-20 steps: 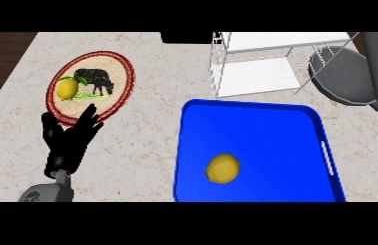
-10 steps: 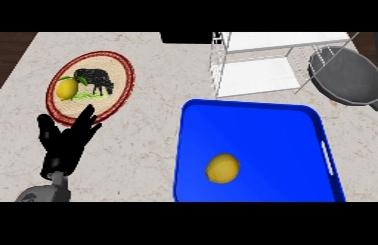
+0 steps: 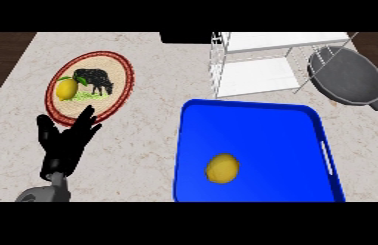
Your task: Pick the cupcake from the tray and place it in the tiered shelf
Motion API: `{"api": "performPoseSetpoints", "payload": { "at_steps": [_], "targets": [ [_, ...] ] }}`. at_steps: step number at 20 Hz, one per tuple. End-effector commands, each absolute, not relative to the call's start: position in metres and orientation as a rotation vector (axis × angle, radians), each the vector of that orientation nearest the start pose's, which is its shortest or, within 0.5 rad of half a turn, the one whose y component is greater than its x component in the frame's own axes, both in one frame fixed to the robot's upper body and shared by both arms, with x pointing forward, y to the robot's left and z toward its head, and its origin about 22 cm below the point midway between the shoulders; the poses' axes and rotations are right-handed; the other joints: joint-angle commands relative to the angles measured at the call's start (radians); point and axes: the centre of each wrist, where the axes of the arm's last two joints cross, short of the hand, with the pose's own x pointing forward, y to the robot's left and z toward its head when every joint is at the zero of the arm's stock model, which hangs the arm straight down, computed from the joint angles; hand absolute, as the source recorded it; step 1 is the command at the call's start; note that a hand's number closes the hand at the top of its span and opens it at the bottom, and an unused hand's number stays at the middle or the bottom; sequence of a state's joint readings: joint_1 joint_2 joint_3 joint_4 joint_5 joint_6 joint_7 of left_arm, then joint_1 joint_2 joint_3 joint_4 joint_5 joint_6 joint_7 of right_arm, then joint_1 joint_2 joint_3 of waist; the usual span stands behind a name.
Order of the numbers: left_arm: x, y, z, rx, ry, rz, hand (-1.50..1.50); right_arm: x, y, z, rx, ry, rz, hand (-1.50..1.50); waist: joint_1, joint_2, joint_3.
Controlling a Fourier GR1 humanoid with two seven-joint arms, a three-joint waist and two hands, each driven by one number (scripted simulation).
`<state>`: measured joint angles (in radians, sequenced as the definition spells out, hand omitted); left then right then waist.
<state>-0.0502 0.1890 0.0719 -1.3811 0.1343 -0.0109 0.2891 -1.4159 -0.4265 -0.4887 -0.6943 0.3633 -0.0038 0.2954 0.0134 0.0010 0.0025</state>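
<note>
One view only, from the head, steeply down onto a pale marbled desk (image 3: 148,114). Cut off at the lower edge: the blue tray (image 3: 295,134), its near rim lost under the black band. Cut off at the right: a dark grey round pan-like thing (image 3: 343,81), its far side out of frame, hard to name for certain. Partly lost at the top: a white tiered shelf (image 3: 258,76) of thin wire posts and flat white boards, upper parts running out of sight; a black block (image 3: 184,37) just left of it, mostly hidden.

Lying on the tray floor, toward its near left part: a small yellowish rounded item, taken for the cupcake (image 3: 222,169), though wrapper and topping too blurred to make out. Touching nothing but the tray, well apart from the shelf.

At far left on the desk: a round plate (image 3: 122,64) with a red rim and a dark animal figure in the middle, a yellow lemon (image 3: 66,88) resting on its left part.

Left hand (image 3: 63,146) low at the view's left, black, raised from a grey forearm, fingers (image 3: 86,119) straight and spread wide, holding nothing, tips just overlapping the plate's near rim. Right hand nowhere in sight.
</note>
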Motion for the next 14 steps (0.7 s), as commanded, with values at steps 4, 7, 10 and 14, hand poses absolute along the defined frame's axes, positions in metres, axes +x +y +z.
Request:
{"api": "performPoseSetpoints", "payload": {
  "at_steps": [4,7,10,14],
  "targets": [
    [0.254,0.286,-0.036,0.092,-1.116,0.030,0.00,0.437,-0.299,0.374,-0.595,-1.781,-0.170,-1.50,-0.009,0.004,-0.004],
    [0.252,0.283,-0.022,0.076,-1.129,0.035,0.00,0.426,-0.342,0.373,-0.629,-1.771,-0.308,-1.50,0.000,0.003,-0.002],
    [0.258,0.287,-0.015,0.081,-1.119,0.058,0.00,0.411,-0.376,0.385,-0.589,-1.752,-0.392,-1.50,-0.001,0.003,-0.002],
    [0.254,0.287,-0.021,0.100,-1.114,0.028,0.00,0.392,-0.424,0.379,-0.538,-1.720,-0.426,-1.50,-0.004,0.004,-0.002]
  ]
}}
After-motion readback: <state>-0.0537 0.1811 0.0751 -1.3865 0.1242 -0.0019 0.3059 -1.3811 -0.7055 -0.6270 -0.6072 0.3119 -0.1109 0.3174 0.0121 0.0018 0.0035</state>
